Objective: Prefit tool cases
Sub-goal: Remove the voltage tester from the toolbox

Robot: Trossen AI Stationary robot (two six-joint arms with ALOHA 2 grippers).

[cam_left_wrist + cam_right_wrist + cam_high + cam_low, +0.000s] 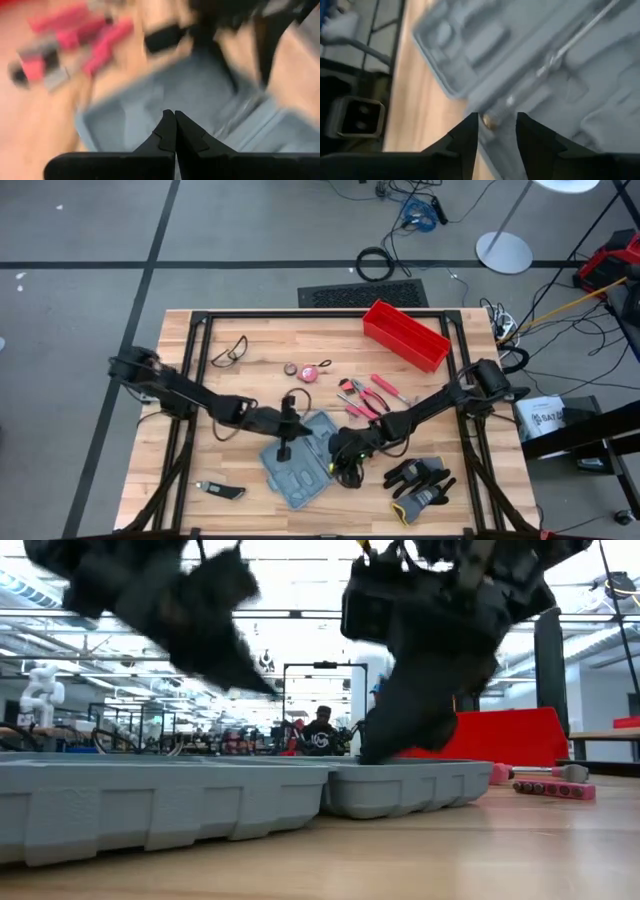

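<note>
Landmark: red bin [405,335], at the far right of the wooden table [190,410].
- Pliers [362,397], red-handled: nearer the front than the bin, just left of it.
- Tape measure [306,371]: left of the bin.
- Safety glasses [229,351]: well left of the bin.
- Gloves [420,483], black and grey: well in front of the bin, by the front edge.
- Knife [220,491]: front left, farthest from the bin.

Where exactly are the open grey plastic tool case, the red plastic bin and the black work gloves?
Open grey plastic tool case [298,465]: high view, its moulded inside.
Red plastic bin [405,335]: high view, its long wall.
Black work gloves [420,480]: high view, the palm.
</note>
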